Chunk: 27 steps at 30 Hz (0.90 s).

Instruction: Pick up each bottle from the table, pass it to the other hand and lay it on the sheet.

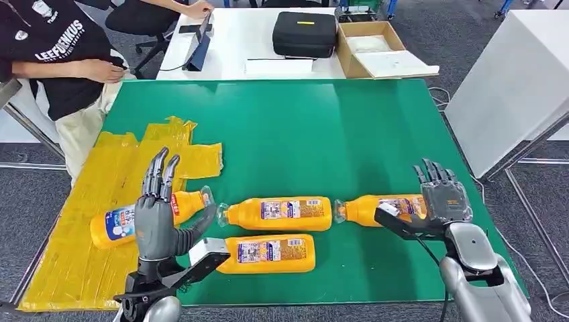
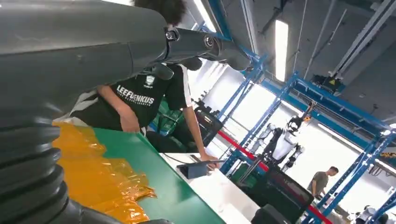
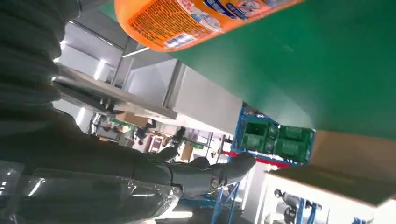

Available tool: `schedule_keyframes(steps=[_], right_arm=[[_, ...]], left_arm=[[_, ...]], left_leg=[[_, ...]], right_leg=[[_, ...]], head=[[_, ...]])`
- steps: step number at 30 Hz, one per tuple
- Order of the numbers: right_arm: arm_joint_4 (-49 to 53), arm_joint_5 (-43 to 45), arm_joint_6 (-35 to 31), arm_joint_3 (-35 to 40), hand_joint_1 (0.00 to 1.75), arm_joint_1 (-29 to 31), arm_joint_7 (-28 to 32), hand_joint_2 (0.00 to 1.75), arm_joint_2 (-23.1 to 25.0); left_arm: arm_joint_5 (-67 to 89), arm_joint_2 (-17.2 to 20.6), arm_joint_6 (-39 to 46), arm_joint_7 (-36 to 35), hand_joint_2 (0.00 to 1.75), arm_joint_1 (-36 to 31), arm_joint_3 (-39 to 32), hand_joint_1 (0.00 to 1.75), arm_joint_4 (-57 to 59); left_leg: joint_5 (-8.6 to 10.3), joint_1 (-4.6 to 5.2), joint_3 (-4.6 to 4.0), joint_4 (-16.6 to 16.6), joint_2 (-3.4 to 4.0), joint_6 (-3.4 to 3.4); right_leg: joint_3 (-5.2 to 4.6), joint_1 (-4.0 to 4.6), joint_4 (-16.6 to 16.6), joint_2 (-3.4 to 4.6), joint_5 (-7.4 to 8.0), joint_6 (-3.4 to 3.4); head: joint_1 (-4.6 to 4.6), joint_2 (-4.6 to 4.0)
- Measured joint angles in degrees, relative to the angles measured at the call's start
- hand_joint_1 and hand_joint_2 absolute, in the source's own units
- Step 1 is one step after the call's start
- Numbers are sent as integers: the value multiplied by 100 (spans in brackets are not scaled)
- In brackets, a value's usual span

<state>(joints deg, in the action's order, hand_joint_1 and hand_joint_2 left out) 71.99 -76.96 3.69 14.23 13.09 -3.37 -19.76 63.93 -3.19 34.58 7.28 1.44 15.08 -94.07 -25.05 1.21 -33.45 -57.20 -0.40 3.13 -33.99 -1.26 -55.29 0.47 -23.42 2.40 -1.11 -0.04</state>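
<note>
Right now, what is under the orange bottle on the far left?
The yellow sheet lies under that bottle, which rests on its side there. The left hand stands in front of the bottle's middle, so that part and the sheet below it are covered.

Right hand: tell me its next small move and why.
Probably lower the right hand onto the rightmost bottle and close its fingers around it. The hand hovers open over that bottle's end, the bottle lies on the green table, and one bottle is already on the yellow sheet.
</note>
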Motion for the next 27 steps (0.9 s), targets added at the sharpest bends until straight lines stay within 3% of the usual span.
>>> schedule_keyframes(steps=[11,27], right_arm=[[-317,505,210,15,0,-160,634,175,-173],[-643,1053,780,20,0,-241,964,175,-420]], left_arm=[[-284,-55,-175,297,175,-132,-26,0,212],[-404,-149,-225,396,175,-161,-55,0,345]], left_leg=[[0,2,-1,0,-3,1],[0,2,-1,0,-1,1]], right_leg=[[0,-2,1,-1,0,0],[1,-1,1,-1,0,0]], head=[[2,0],[0,0]])
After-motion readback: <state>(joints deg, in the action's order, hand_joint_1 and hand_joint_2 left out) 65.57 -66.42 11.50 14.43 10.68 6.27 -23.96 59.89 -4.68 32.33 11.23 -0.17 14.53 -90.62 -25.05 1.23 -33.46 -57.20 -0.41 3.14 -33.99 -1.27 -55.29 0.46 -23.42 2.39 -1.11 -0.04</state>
